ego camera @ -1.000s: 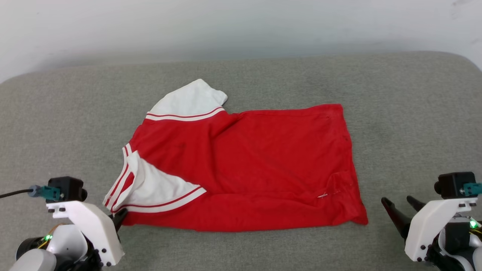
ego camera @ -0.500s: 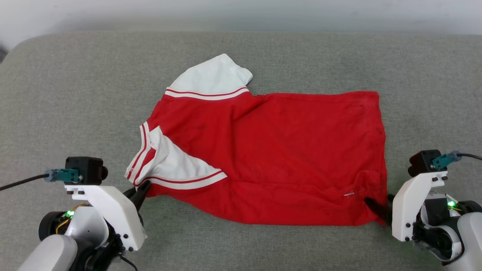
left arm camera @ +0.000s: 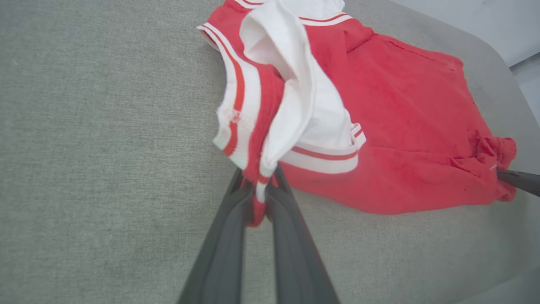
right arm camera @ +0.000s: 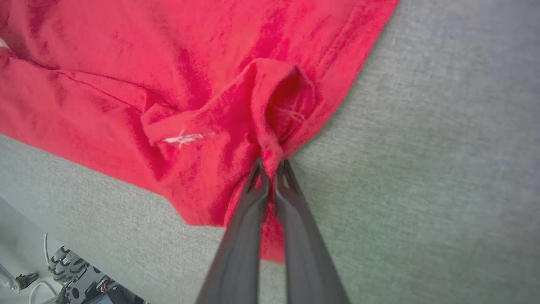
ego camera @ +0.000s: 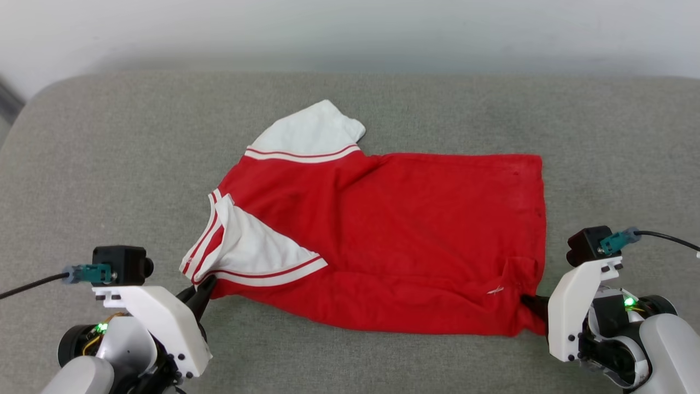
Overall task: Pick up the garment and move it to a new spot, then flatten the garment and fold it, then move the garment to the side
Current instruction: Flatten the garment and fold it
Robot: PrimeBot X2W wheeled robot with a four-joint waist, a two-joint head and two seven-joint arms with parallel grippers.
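Note for you: the red T-shirt (ego camera: 383,241) lies spread on the grey padded surface (ego camera: 109,164), plain red side up, with its collar end toward the robot's left and its hem toward the right. The far white sleeve (ego camera: 311,131) lies flat and sticks out past the shoulder. The near white sleeve (ego camera: 257,246) is folded in over the red body, so its striped trim shows. Your left gripper (left arm camera: 258,185) is pinched tight on the shirt's near-left corner; the left wrist view shows a strip of red-and-white trim bunched between its two dark fingers and lifted slightly off the padding. Your right gripper (right arm camera: 272,164) is likewise clamped, jaws almost together, on the near-right hem corner. The red cloth puckers into a small pocket just ahead of its fingertips, and a short white thread mark (right arm camera: 185,137) sits just beside that pucker. Between the two held corners the near edge sags a little and shows wrinkles. The far edge rests flat on the padding, and both wrists sit low over the near side.
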